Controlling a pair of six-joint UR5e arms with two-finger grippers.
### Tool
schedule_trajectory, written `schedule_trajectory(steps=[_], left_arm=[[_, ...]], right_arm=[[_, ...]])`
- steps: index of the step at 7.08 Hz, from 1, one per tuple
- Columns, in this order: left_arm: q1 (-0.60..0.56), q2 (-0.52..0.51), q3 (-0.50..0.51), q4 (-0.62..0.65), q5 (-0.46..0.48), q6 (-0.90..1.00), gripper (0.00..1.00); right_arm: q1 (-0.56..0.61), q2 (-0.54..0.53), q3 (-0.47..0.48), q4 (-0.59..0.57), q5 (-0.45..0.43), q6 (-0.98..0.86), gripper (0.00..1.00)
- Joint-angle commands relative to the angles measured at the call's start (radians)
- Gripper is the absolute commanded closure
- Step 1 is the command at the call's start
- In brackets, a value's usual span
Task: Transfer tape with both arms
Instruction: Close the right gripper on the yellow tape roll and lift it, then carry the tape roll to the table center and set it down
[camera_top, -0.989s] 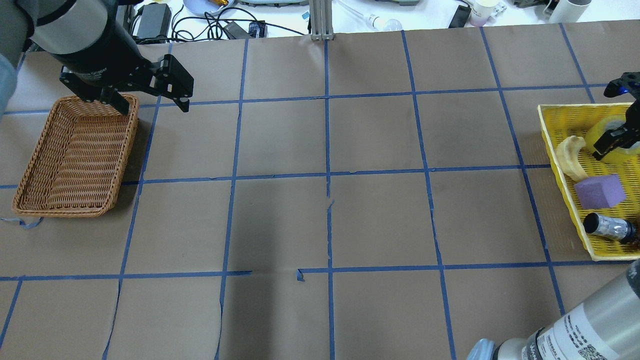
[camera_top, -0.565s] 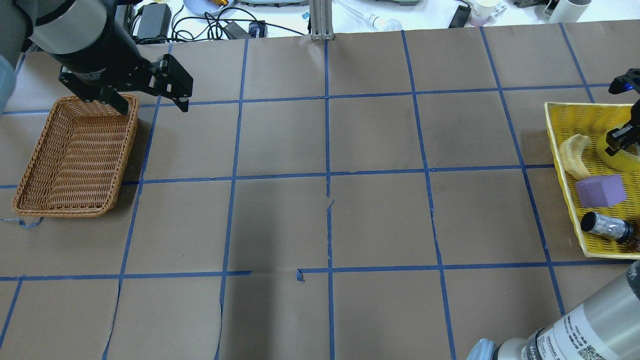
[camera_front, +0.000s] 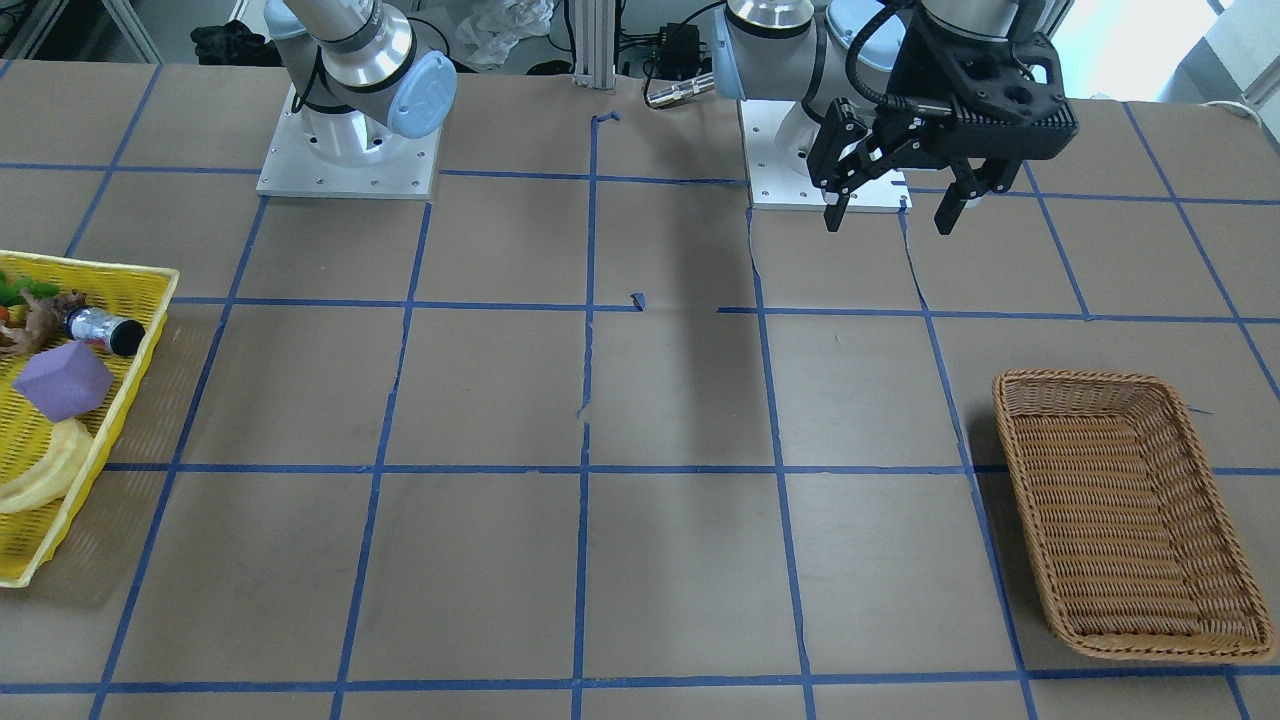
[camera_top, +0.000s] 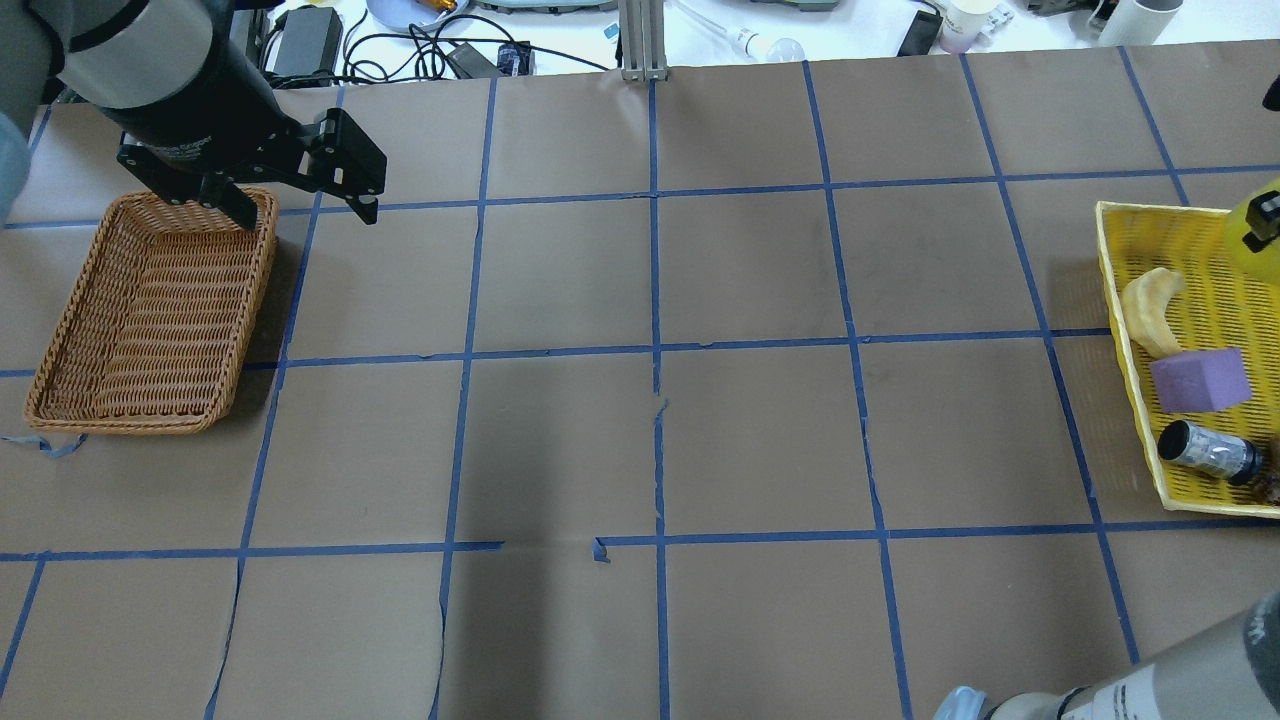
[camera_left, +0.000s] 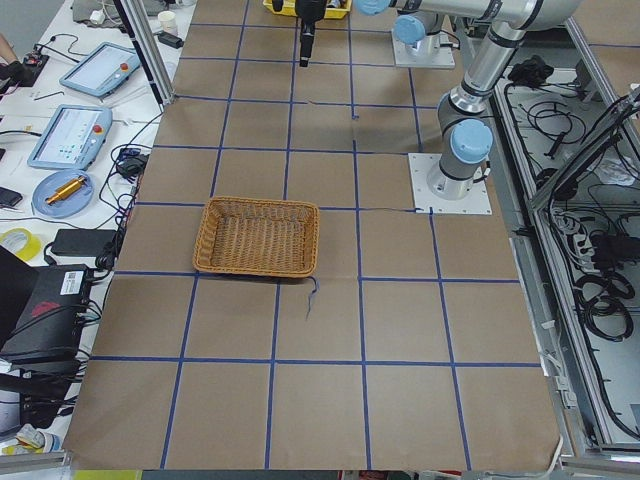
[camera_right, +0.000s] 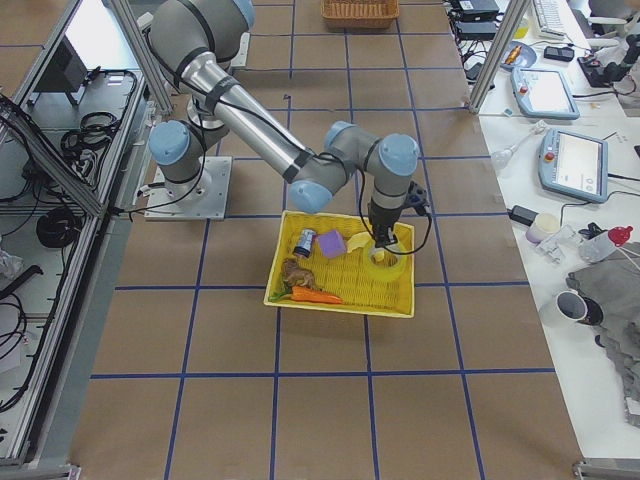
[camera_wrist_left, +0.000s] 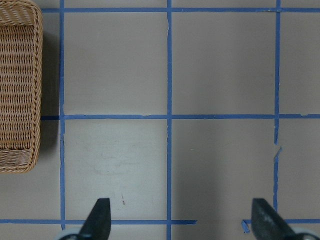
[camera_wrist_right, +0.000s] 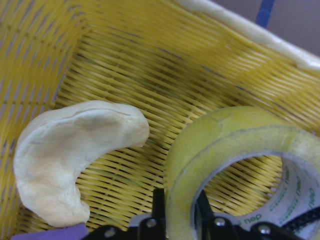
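The brown papered table (camera_top: 750, 280), gridded in blue tape lines, fills the scene. The left arm (camera_top: 150, 70) hangs above it on its own side, and the left gripper (camera_front: 887, 222) has its jaws spread wide, nothing between them, poised high above the table. Over on the far side, the right arm (camera_right: 250, 120) is lifting up out of the yellow tray (camera_top: 1205, 300). The right gripper (camera_wrist_right: 180, 212) is pinching the tape (camera_wrist_right: 230, 135) through its wall, one finger outside the roll and one inside the core. The roll hangs over the tray's mesh, close to the banana (camera_wrist_right: 65, 150), clear of the tray floor. Next along the tray lies the purple cube (camera_top: 1200, 380), then a small dark bottle (camera_top: 1205, 450) on its side.
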Motion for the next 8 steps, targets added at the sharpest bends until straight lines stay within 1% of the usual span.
schedule_trajectory(steps=[1, 2, 3, 4, 5, 6, 7, 8], left_arm=[[-0.002, 0.0, -0.002, 0.001, 0.0, 0.0, 0.0], [-0.002, 0.0, 0.0, 0.001, 0.0, 0.0, 0.0], [-0.002, -0.005, -0.002, 0.004, -0.003, 0.002, 0.0], [-0.006, -0.003, -0.002, 0.004, -0.003, 0.0, 0.0], [-0.009, -0.003, -0.002, 0.004, -0.003, -0.002, 0.0], [-0.007, -0.002, -0.005, 0.002, -0.002, 0.002, 0.0], [-0.001, -0.002, -0.011, 0.01, -0.001, 0.002, 0.0], [-0.002, 0.003, -0.009, 0.013, 0.003, 0.0, 0.0]], right_arm=[[0.312, -0.075, 0.011, 0.13, 0.012, 0.444, 1.0], [0.495, -0.069, 0.009, 0.126, 0.039, 0.741, 1.0], [0.641, -0.027, -0.003, 0.108, 0.098, 0.972, 1.0], [0.752, 0.034, -0.002, -0.032, 0.126, 1.159, 1.0], [0.867, 0.103, 0.001, -0.107, 0.128, 1.3, 1.0], [0.927, 0.139, 0.0, -0.123, 0.124, 1.378, 1.0], [0.958, 0.144, 0.02, -0.117, 0.127, 1.443, 1.0], [1.018, 0.167, 0.047, -0.132, 0.118, 1.468, 1.0]])
